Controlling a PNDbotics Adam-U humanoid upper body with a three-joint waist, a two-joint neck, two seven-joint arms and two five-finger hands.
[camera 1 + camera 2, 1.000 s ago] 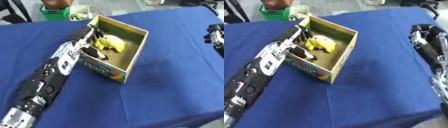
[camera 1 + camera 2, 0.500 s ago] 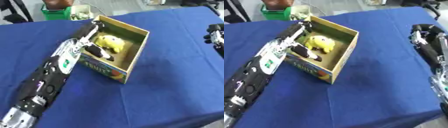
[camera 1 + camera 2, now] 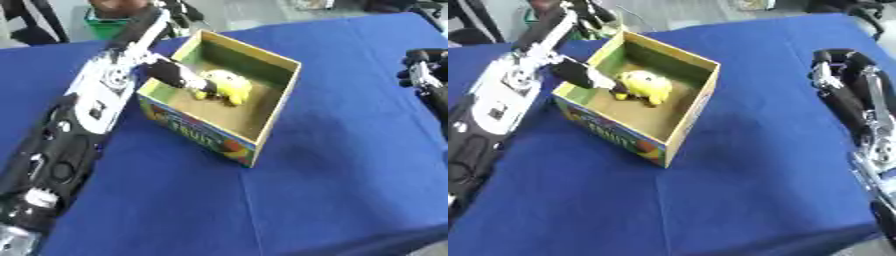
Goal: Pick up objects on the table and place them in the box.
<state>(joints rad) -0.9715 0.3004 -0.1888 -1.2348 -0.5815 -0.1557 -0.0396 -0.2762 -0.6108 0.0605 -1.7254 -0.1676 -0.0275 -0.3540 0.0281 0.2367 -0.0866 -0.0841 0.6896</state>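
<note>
Left eye view: the left hand point(image 3: 179, 76) reaches over the near-left wall of the box point(image 3: 262, 127), its dark thumb stretched over the box toward a yellow object point(image 3: 226, 86). The thumb's tip shows right at the object's left side; whether it touches the object I cannot tell, since the picture is blurred there. The yellow object lies on the box floor, toward the far-left part, close under the green inner wall. The left arm point(image 3: 83, 117), black with silver and white parts, runs from the lower left corner up along the box's left side. The box is open at the top, with brown floor, yellowish rim and a printed colourful front face, and stands askew on the blue desk point(image 3: 332, 180). The right hand point(image 3: 837, 67) shows at the right edge in the right eye view, well apart from the box, above the desk; its fingers look curled inward, holding nothing. Behind the desk, near the far left, stands something green point(image 3: 105, 27).
</note>
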